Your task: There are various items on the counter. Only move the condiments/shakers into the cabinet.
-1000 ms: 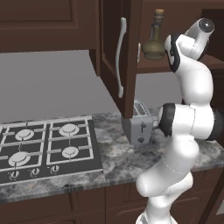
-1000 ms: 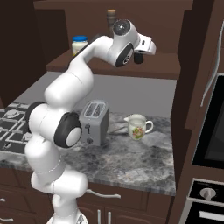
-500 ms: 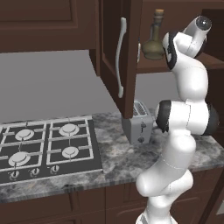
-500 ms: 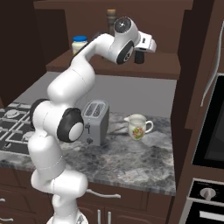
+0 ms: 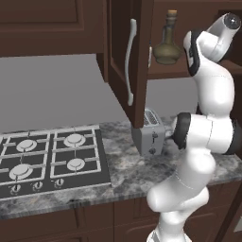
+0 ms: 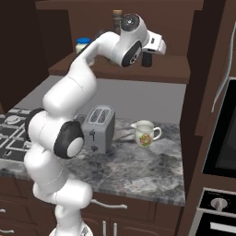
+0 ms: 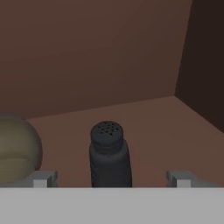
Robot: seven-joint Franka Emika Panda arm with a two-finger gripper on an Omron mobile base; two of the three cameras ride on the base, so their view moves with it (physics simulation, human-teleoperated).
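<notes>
Inside the cabinet (image 6: 184,76) your gripper (image 7: 111,179) stands wide open around the black shaker (image 7: 109,154), released upright on the shelf beside the olive bottle (image 5: 168,43) and jar (image 6: 83,44), so all three look stowed.

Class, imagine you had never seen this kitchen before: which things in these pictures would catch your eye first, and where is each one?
The tall white arm reaching up into the open cabinet stands out most, its gripper open around a black shaker standing upright on the shelf. Beside the shaker bulges an olive-brown bottle, and a blue-lidded jar sits further along the shelf. Down on the grey counter stand a silver toaster and a cream mug.
</notes>
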